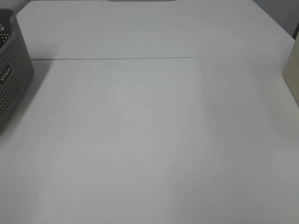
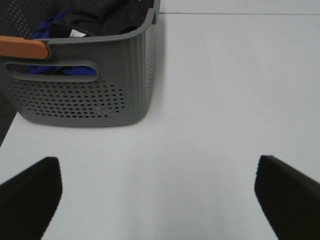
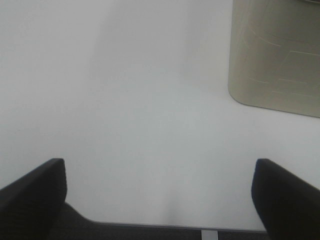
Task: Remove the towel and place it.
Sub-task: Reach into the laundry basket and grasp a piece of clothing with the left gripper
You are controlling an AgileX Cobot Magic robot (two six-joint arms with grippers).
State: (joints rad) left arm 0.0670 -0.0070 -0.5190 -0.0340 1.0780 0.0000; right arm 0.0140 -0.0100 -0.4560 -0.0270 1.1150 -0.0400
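In the left wrist view the towel [image 2: 100, 17] lies bunched as dark charcoal cloth inside a grey perforated basket [image 2: 90, 95], with a small white tag [image 2: 76, 33] showing near the rim. My left gripper [image 2: 157, 200] is open over bare table, short of the basket and touching nothing. Farther right, my right gripper [image 3: 160, 197] is also open and empty above the white table. Neither gripper appears in the exterior high view, where only a corner of the basket [image 1: 14, 70] shows at the left edge and the towel is hidden.
Blue cloth [image 2: 45, 27] lies in the basket beside the towel and shows through the handle slot. An orange-brown handle [image 2: 22, 46] sits on the basket's rim. A beige container [image 3: 275, 55] stands at the table's right edge [image 1: 292, 70]. A seam [image 1: 140, 59] crosses the white table.
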